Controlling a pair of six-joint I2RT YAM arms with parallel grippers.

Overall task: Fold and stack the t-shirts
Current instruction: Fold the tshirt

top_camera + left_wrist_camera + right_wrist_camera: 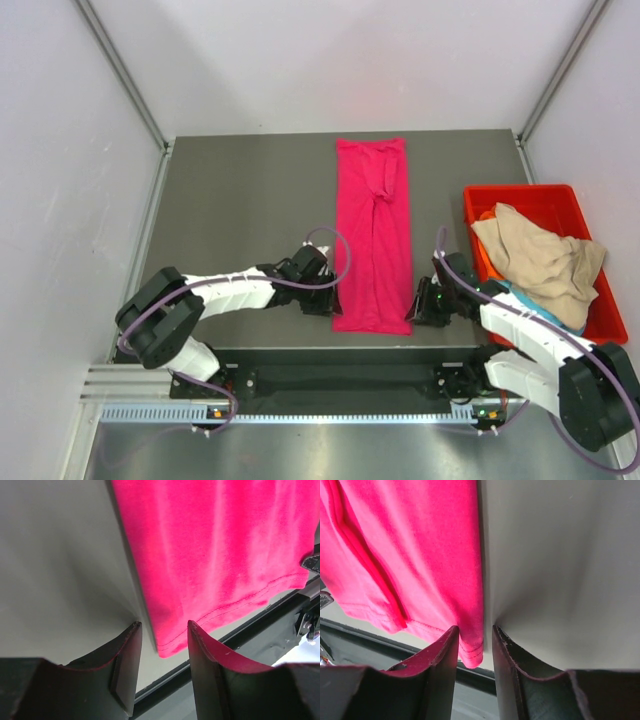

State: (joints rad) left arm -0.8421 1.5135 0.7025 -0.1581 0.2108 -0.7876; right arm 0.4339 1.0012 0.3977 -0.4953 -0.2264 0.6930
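The magenta-pink t-shirt (375, 235) lies on the grey table (240, 200), folded lengthwise into a long narrow strip running from the far edge toward me. My left gripper (327, 300) is low at its near left corner. In the left wrist view the gripper (164, 630) is open and the hem corner (170, 642) lies between the fingertips. My right gripper (416, 306) is at the near right corner. In the right wrist view it (476, 632) is open, with the shirt's hem corner (471, 650) in the gap between the jaws.
A red plastic bin (520, 195) stands at the right, holding a crumpled tan-beige shirt (540, 260) with a sliver of turquoise cloth (522, 298) under it. The table's front edge (200, 660) runs just in front of both corners.
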